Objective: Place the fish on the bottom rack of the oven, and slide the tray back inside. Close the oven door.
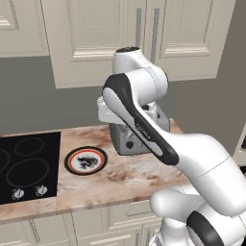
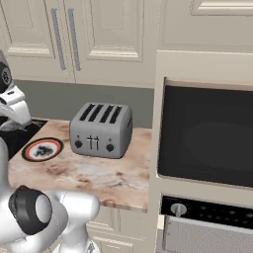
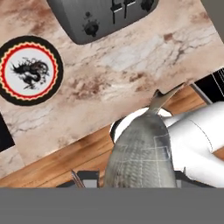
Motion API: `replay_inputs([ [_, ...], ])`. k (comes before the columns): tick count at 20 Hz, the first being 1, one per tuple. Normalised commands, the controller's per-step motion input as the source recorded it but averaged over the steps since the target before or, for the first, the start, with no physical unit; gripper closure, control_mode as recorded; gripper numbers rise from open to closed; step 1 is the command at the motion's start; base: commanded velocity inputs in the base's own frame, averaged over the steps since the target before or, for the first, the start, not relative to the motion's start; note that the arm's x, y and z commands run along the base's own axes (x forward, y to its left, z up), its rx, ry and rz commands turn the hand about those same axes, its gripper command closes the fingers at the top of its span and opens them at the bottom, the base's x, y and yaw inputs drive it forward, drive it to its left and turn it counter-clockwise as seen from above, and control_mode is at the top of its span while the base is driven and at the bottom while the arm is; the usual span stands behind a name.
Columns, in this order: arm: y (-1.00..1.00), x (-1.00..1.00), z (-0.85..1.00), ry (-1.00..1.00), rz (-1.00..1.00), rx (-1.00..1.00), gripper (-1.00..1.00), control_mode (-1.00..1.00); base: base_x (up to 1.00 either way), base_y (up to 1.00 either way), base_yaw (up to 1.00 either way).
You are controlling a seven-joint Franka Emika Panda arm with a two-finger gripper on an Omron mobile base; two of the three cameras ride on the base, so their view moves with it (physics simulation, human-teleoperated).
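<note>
Fish, dark grey and silvery with a mottled, scaled body [image 3: 140, 153], sits right at the gripper in the hand view, its forked tail pointing away from the hand; the finger tips are hidden behind it, so a clamp on it looks likely but I cannot tell for certain. The fish hangs above the wooden floor, near the edge of the marbled beige counter [image 3: 131, 70]. On that counter lie a round red-rimmed plate with a black dragon motif [image 3: 29, 70] and, just beyond, a silver four-slot toaster [image 2: 101, 129]. A flat black cooktop with knobs [image 1: 26, 166] sits left of the plate. The tall black-fronted oven [image 2: 207, 136] stands right of the counter.
</note>
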Motion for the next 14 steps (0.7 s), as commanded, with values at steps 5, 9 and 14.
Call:
replay_inputs([
  [5, -0.57, 0.21, 0.0, 0.2, 0.02, -0.06, 1.0, -1.0, 0.0, 0.0, 0.0],
  [9, -0.23, 0.24, 0.0, 0.1, -0.04, 0.0, 1.0, -1.0, 0.0, 0.0, 0.0],
  [14, -0.12, 0.04, 0.0, 0.0, -0.07, 0.0, 1.0, 1.0, 0.0, -0.01, -0.03],
])
